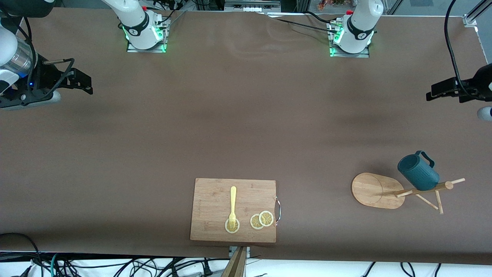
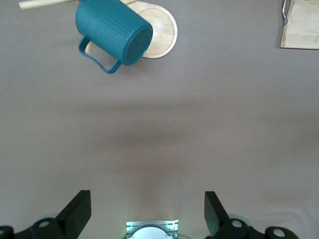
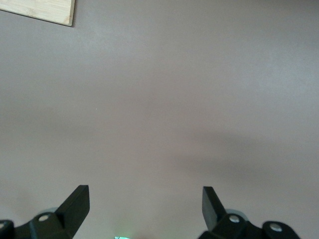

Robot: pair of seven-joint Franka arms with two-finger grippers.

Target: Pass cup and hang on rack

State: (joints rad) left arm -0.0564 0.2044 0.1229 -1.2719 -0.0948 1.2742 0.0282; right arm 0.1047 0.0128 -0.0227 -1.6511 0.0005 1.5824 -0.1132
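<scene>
The dark teal ribbed cup (image 1: 418, 171) hangs tilted on a peg of the bamboo rack (image 1: 374, 190), bottom upward, handle toward the robots' bases. This rack stands near the left arm's end of the table. In the left wrist view the cup (image 2: 112, 32) covers part of the rack's oval base (image 2: 164, 30). My left gripper (image 1: 432, 94) hovers open and empty over bare table, well apart from the rack; its fingers (image 2: 79, 211) are spread wide. My right gripper (image 1: 89, 85) waits open and empty over the right arm's end, fingers (image 3: 77, 206) wide apart.
A rectangular wooden cutting board (image 1: 215, 192) lies near the front camera's edge of the table. It carries a yellow fork (image 1: 232, 204) and lemon slices (image 1: 261, 220). Its corner shows in the right wrist view (image 3: 40, 10) and its handle end in the left wrist view (image 2: 301, 25).
</scene>
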